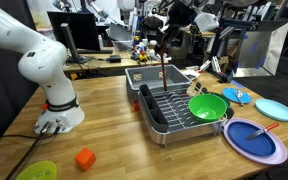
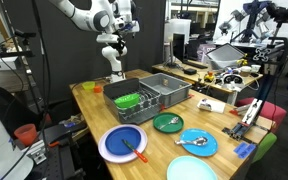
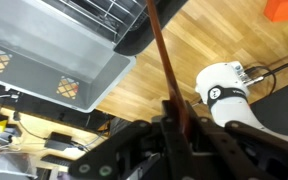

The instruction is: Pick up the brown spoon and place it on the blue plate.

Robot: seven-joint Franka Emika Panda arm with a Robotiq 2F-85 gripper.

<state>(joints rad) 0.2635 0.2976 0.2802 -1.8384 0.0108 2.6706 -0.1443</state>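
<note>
My gripper [image 1: 168, 32] is shut on the brown spoon [image 1: 162, 66] and holds it high above the back of the black dish rack [image 1: 174, 118]. The spoon hangs straight down from the fingers. In the wrist view the spoon's dark reddish handle [image 3: 164, 55] runs from the closed fingers [image 3: 179, 122] toward the rack. The blue plate [image 1: 246, 146] lies on the table beyond the rack's end, with a thin orange-red utensil on it. It also shows in an exterior view [image 2: 112, 150], with the gripper [image 2: 114, 48] far above and behind it.
A green bowl [image 1: 207, 106] sits at the rack's end toward the plate. A grey bin [image 1: 147, 77] adjoins the rack. A cyan plate [image 1: 275, 109], a dark green plate [image 2: 167, 123], an orange cube [image 1: 84, 158] and the robot base [image 1: 56, 105] stand around.
</note>
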